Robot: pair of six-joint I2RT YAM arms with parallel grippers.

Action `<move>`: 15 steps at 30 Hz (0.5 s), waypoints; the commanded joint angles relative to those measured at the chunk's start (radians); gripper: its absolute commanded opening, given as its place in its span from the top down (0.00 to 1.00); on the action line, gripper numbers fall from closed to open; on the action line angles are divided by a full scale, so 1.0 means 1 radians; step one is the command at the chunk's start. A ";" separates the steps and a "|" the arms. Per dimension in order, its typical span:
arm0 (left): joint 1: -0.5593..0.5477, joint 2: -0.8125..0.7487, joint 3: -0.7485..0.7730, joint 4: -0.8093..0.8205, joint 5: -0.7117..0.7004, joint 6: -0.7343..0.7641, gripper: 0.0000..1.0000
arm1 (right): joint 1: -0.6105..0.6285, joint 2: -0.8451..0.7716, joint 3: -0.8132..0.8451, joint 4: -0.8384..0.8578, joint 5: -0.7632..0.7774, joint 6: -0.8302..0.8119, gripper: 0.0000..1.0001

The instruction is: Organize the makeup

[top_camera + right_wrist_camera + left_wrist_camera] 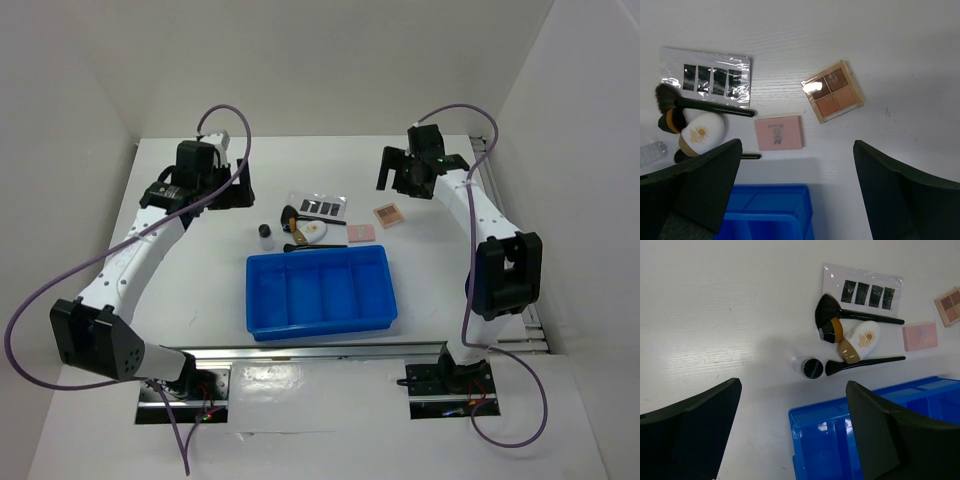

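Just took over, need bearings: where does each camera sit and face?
Top external: above, behind the bases, looking down on the blue tray; left arm, right arm show.
Left wrist: faces down between open jaws at vial, brushes.
Right wrist: faces down between open jaws at pink square, tan palette.
Both wrist views share the clear palette.

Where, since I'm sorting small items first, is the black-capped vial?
Top view: the vial sits left of the black brushes, just beyond the far-left corner of the blue tray.

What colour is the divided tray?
Bright blue; the tray shows best in the top external view.
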 commanded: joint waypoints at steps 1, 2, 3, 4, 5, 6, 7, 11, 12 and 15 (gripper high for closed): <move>-0.008 -0.033 -0.022 0.070 0.005 0.032 0.00 | 0.007 -0.039 0.030 -0.001 0.020 0.003 0.00; -0.008 -0.033 -0.013 0.070 0.038 0.032 0.00 | 0.007 -0.030 0.039 -0.012 0.020 0.003 0.00; -0.008 -0.022 0.000 0.053 0.052 0.032 0.00 | 0.016 -0.016 0.057 -0.032 0.032 -0.006 0.00; -0.008 0.004 0.016 0.035 0.066 0.023 0.00 | 0.017 -0.016 0.058 -0.032 0.032 -0.007 0.00; -0.008 0.019 0.035 -0.016 0.088 0.013 0.00 | 0.017 -0.016 0.058 -0.032 0.032 -0.032 0.00; -0.019 0.033 0.067 -0.039 0.088 0.013 0.00 | 0.017 -0.016 0.058 -0.032 0.020 -0.033 0.00; -0.029 0.042 0.076 -0.056 0.079 0.004 0.00 | 0.017 -0.016 0.058 -0.032 0.011 -0.033 0.00; -0.085 0.069 0.090 -0.087 0.059 0.004 0.00 | 0.026 -0.037 0.015 0.001 -0.028 -0.045 0.00; -0.101 0.084 0.113 -0.104 0.034 0.004 0.00 | 0.026 -0.053 0.004 0.011 -0.028 -0.045 0.00; -0.167 0.110 0.139 -0.127 -0.027 -0.026 0.01 | 0.038 -0.080 -0.048 0.058 -0.028 -0.013 0.02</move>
